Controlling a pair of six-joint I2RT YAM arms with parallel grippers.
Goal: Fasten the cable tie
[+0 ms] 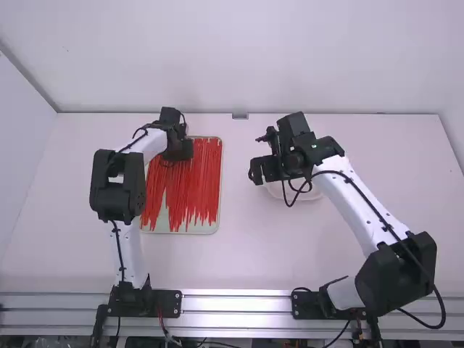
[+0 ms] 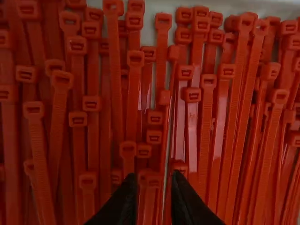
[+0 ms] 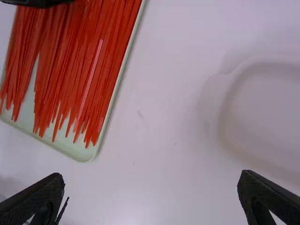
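Many cable ties (image 1: 185,190), probably light, springy and slippery, lie on a tray (image 1: 220,181) at the table's 10 o'clock; better to grasp one near its head. The left gripper (image 2: 150,197) straddles one, narrowly open; the right gripper (image 3: 150,178) is wide open, empty.

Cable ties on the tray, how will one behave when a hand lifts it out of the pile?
Probably floppy: each cable tie is a long thin strip, so it would likely droop. Likely very light. They overlap densely on the tray, so neighbours may drag along.
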